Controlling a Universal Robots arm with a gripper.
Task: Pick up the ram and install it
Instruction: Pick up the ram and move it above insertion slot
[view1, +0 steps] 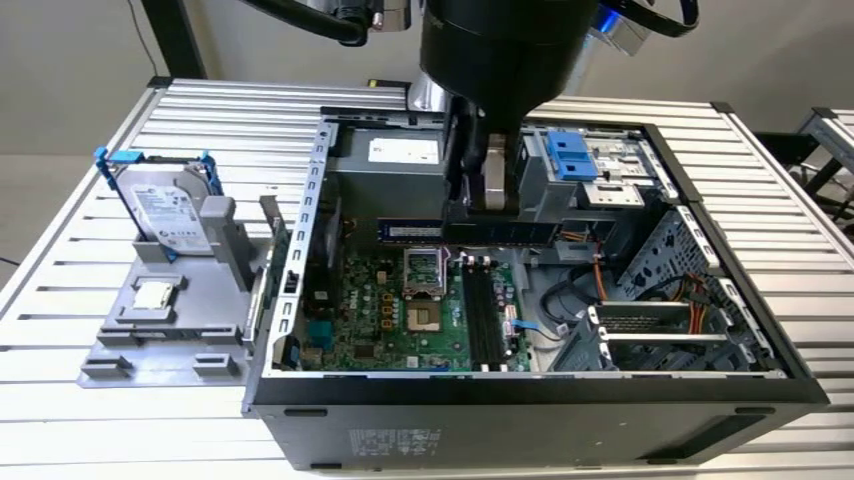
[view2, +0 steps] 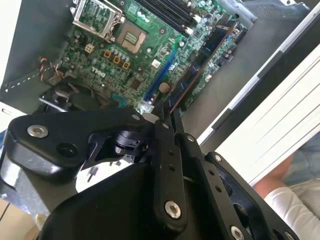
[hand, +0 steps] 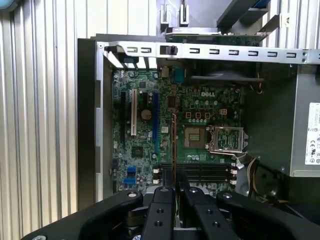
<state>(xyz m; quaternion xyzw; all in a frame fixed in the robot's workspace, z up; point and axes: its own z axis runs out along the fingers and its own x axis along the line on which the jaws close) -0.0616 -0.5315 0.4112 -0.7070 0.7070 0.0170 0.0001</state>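
My claw (hand: 175, 189) pinched the ram (hand: 174, 145) on edge — poised over the motherboard (hand: 200, 102), inside the open case (view1: 534, 395).

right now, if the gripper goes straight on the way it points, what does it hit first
The ram clamped in the gripper would land first, most likely on the motherboard. Its gripped end sits over the black slots and lies crosswise to them. Depth is hard to judge, so treat this as a guess.
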